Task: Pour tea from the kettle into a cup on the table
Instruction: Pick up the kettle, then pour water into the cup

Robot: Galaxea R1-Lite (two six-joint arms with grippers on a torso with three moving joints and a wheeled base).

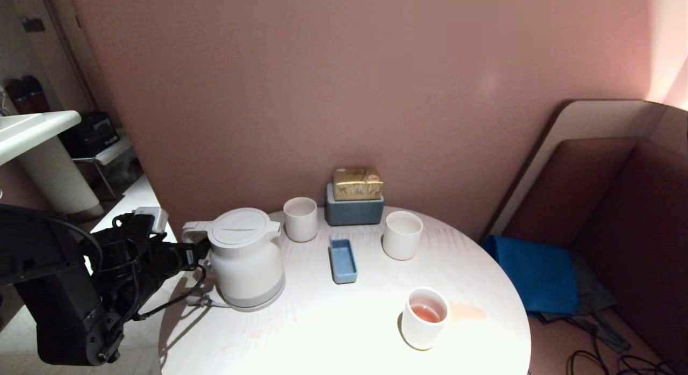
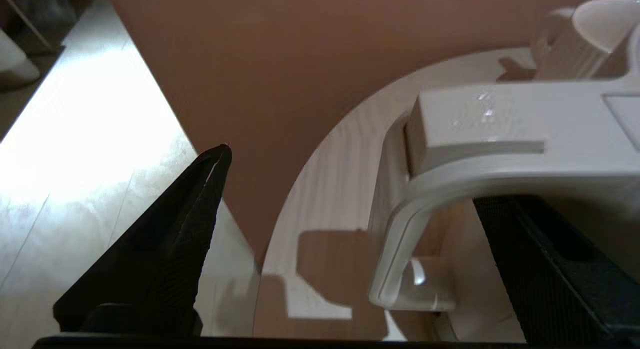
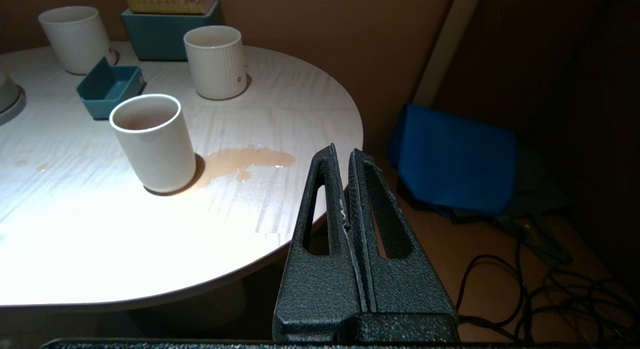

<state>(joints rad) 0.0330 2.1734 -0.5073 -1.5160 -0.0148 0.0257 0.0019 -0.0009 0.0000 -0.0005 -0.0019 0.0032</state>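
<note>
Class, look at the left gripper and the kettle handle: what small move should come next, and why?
Probably close the left gripper on the kettle's handle. Its fingers stand wide open on either side of the handle, and the kettle sits upright on the table, not yet lifted.

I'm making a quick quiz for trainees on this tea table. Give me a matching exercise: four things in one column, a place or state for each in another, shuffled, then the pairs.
Things:
1. kettle
2. smooth white cup
3. small blue tray
4. right gripper

Places or states:
A. shut, off the table's edge
B. holds pale orange-pink liquid, puddle beside it
C. empty, between kettle and ribbed mug
D. handle between the open left gripper's fingers

Pairs: 1-D, 2-B, 3-C, 4-A
</note>
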